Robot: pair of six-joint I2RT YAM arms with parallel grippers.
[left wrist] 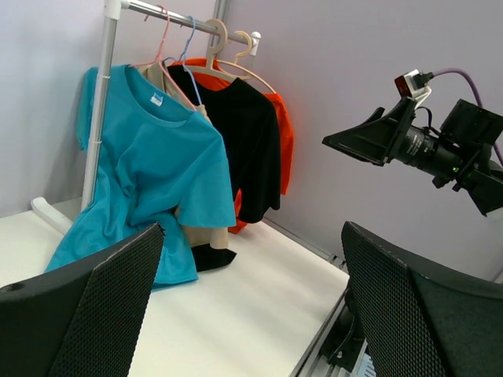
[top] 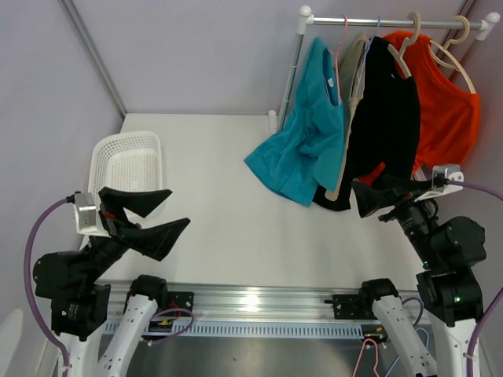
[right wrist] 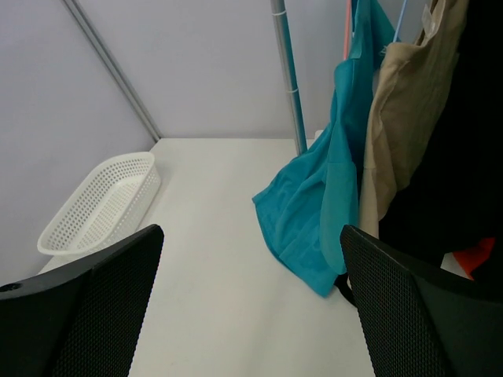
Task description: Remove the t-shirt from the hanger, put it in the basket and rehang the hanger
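Observation:
Several t-shirts hang on hangers on a rail (top: 393,22) at the back right: teal (top: 306,149), beige (top: 351,78), black (top: 389,118) and orange (top: 448,110). The teal shirt hangs on a pink hanger (top: 343,31) and its hem trails onto the table. It also shows in the left wrist view (left wrist: 141,165) and in the right wrist view (right wrist: 330,204). My left gripper (top: 177,208) is open and empty at the near left, far from the rack. My right gripper (top: 360,198) is open and empty, just in front of the black shirt's hem.
A white mesh basket (top: 126,161) sits at the left of the white table (top: 220,196), also in the right wrist view (right wrist: 98,208). The rack's upright post (top: 289,75) stands behind the teal shirt. The right arm's wrist (left wrist: 424,145) shows in the left wrist view.

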